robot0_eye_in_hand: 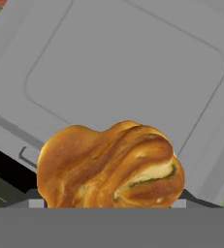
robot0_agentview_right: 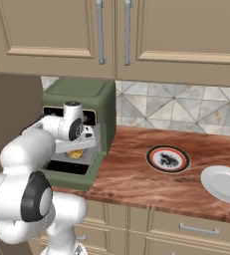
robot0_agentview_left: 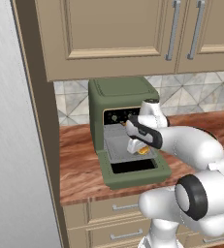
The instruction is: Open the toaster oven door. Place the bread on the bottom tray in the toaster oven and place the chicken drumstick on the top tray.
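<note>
Bread [robot0_eye_in_hand: 108, 167] sits between wide jaws of the gripper [robot0_agentview_left: 141, 147], over the tray's [robot0_eye_in_hand: 133, 63] front edge; next, release inward.

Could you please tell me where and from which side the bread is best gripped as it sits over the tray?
Grip the bread across its lumpy middle, coming from above, fingers at its two rounded ends. The flat grey tray blocks access from beneath, and the twisted crust looks firm enough to pinch.

Beige upper cabinets [robot0_agentview_right: 136, 35], grey patterned tile backsplash [robot0_agentview_right: 186, 112], reddish wooden counter [robot0_agentview_right: 136, 179], drawers [robot0_agentview_right: 196, 229] beneath.
</note>
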Controlling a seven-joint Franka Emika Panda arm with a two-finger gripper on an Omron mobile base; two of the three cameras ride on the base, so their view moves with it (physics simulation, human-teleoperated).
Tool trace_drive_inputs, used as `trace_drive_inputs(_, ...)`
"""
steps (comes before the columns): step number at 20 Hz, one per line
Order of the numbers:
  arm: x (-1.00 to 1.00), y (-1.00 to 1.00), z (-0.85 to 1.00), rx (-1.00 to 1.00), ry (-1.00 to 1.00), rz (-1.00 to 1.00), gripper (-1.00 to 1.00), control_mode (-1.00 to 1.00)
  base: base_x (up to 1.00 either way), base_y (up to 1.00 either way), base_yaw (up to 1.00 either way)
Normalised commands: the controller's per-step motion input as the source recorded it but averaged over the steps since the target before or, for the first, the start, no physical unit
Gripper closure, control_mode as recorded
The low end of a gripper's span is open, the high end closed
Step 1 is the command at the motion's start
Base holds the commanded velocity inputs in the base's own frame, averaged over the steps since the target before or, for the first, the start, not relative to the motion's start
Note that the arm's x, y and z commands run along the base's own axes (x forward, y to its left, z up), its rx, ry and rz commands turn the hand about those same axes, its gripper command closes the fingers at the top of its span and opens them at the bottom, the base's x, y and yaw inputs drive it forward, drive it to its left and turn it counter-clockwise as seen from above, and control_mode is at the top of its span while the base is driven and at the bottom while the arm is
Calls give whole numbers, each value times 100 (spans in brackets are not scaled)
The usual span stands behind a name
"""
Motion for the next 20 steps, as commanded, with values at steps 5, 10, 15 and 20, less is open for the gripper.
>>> trace_drive_inputs(5, 28, 26, -20, 2, -1, 7, 100, -100, 0, 0, 0)
trace_drive_inputs(10, 16, 15, -28, 1, -3, 7, 100, -100, 0, 0, 0)
trace_drive_inputs(15, 6, 6, -7, 0, -5, 5, -100, -100, 0, 0, 0)
trace_drive_inputs(20, 0, 10, 8, 2, -1, 1, -100, -100, 0, 0, 0)
